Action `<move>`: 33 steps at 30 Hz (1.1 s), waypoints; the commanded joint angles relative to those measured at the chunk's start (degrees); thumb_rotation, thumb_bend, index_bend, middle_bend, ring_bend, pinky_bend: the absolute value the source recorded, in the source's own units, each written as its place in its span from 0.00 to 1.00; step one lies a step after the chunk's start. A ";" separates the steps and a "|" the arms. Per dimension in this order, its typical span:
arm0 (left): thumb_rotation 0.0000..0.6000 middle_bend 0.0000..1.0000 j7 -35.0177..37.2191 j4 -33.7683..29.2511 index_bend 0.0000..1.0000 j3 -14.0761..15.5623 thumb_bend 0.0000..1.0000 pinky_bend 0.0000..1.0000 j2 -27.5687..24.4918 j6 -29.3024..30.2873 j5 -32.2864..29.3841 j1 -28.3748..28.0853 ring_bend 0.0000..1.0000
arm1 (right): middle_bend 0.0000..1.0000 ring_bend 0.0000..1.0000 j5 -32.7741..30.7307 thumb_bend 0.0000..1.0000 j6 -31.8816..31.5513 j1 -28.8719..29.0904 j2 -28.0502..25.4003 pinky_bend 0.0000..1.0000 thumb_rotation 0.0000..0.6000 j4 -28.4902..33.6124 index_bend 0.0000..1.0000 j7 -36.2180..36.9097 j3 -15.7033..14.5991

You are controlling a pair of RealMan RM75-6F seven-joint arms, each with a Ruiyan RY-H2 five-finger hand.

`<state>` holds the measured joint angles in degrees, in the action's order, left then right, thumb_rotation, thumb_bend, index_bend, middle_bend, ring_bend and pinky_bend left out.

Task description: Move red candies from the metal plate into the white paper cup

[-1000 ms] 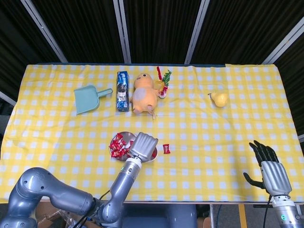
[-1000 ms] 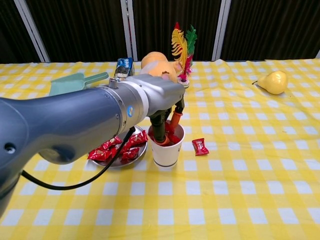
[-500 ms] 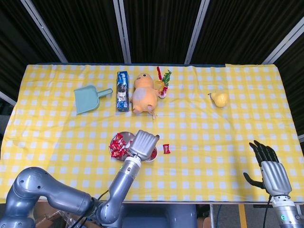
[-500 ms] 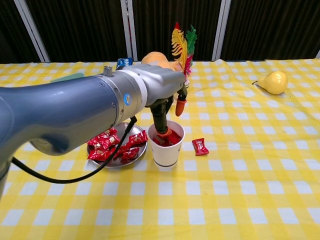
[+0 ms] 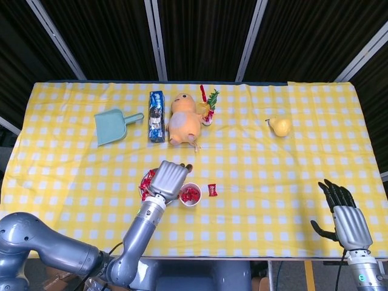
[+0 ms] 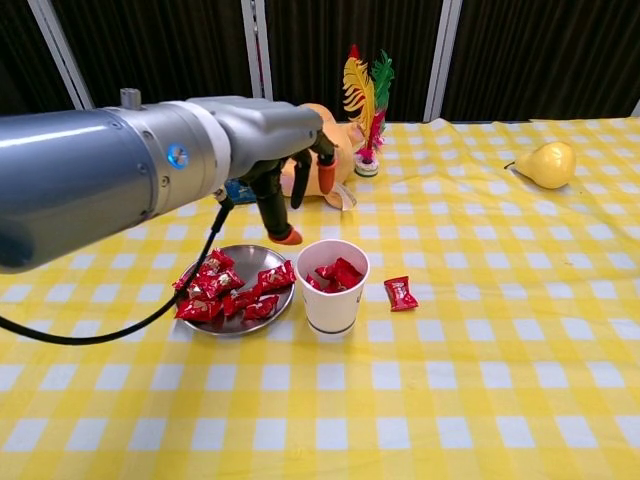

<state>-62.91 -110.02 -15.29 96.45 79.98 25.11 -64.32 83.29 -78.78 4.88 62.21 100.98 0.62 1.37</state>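
A metal plate (image 6: 241, 261) (image 5: 146, 176) holds several red candies (image 6: 218, 293). Right beside it stands the white paper cup (image 6: 332, 300) (image 5: 190, 194) with red candies (image 6: 335, 273) inside. One loose red candy (image 6: 400, 293) (image 5: 212, 190) lies on the cloth right of the cup. My left hand (image 6: 285, 175) (image 5: 168, 180) hovers above the plate, left of the cup, fingers spread and pointing down, nothing in them. My right hand (image 5: 342, 212) hovers open at the table's front right edge, far from everything.
At the back are a teal dustpan (image 5: 113, 125), a blue packet (image 5: 156, 115), an orange plush toy (image 5: 182, 118) and a small feathered ornament (image 5: 207, 107). A yellow pear (image 5: 280, 126) lies at the back right.
My left hand has lifted out of the cup and swung left over the plate. Candy now shows in the cup. The right hand has not moved.
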 commanded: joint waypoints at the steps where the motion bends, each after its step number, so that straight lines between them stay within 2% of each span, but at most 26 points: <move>1: 1.00 0.32 -1.88 -1.73 0.26 1.21 0.20 0.97 -2.33 0.54 -3.41 0.96 0.86 | 0.00 0.00 -0.03 0.34 0.02 0.02 0.01 0.00 1.00 -0.01 0.00 -0.04 0.02; 8: 1.00 0.30 -1.45 -0.92 0.24 3.36 0.20 0.97 -3.81 -0.35 -6.60 2.54 0.86 | 0.00 0.00 0.01 0.34 0.04 0.02 0.08 0.00 1.00 0.04 0.00 -0.29 -0.03; 16: 1.00 0.31 0.20 4.74 0.25 6.12 0.20 0.97 -0.69 -3.35 -5.49 3.27 0.86 | 0.00 0.00 -0.17 0.34 0.01 -0.01 0.05 0.00 1.00 0.01 0.00 -0.19 0.06; 33: 1.00 0.30 1.57 15.85 0.28 5.98 0.20 0.97 7.19 -7.93 -4.21 2.67 0.86 | 0.00 0.00 -0.23 0.34 0.36 0.13 -0.16 0.00 1.00 0.07 0.00 0.33 0.04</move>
<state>-61.41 -94.50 -9.33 103.32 72.31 20.71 -61.60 83.06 -78.42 5.01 62.05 101.06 0.95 1.42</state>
